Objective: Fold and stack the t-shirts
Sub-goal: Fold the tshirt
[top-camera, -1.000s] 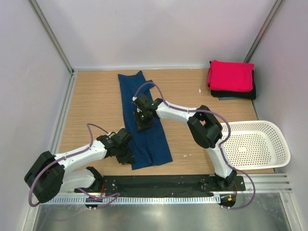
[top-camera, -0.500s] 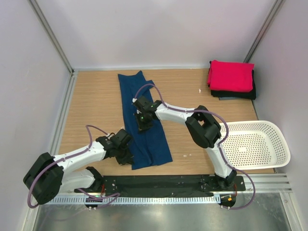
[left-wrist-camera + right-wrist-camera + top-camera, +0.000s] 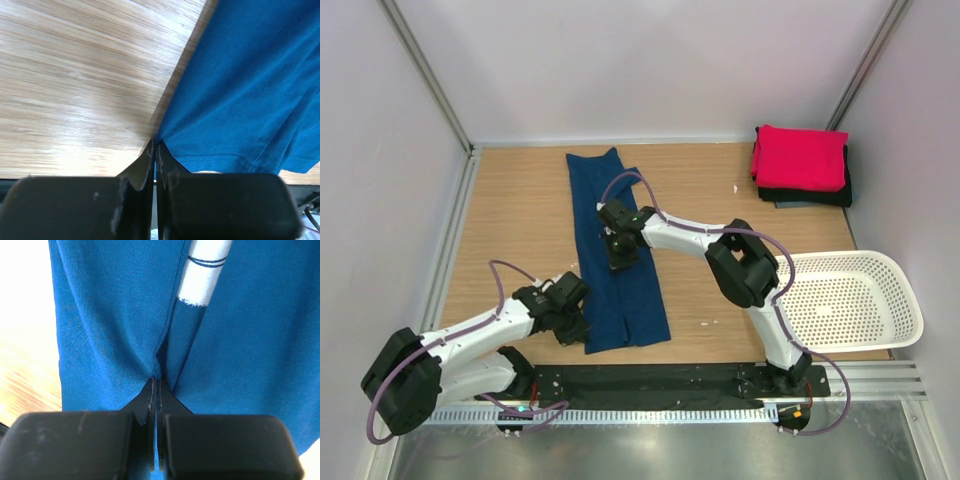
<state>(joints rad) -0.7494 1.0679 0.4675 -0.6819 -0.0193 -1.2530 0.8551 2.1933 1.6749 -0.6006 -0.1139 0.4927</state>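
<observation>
The navy blue t-shirt (image 3: 612, 245) lies folded into a long strip on the table, running from the back toward the front. My left gripper (image 3: 578, 326) is shut on the shirt's near left corner (image 3: 210, 100). My right gripper (image 3: 619, 247) is shut on a pinch of the shirt's middle (image 3: 125, 320), where a pale piece of the print (image 3: 205, 275) shows. The bright pink-red t-shirt (image 3: 800, 157) lies folded on top of the black one (image 3: 820, 196) at the back right corner.
A white perforated basket (image 3: 850, 300) sits at the right front edge. Wooden tabletop (image 3: 510, 220) shows left of the shirt. Walls close in the left, back and right sides.
My left gripper has drawn the shirt's near left corner slightly to the left. My right gripper has stayed in place.
</observation>
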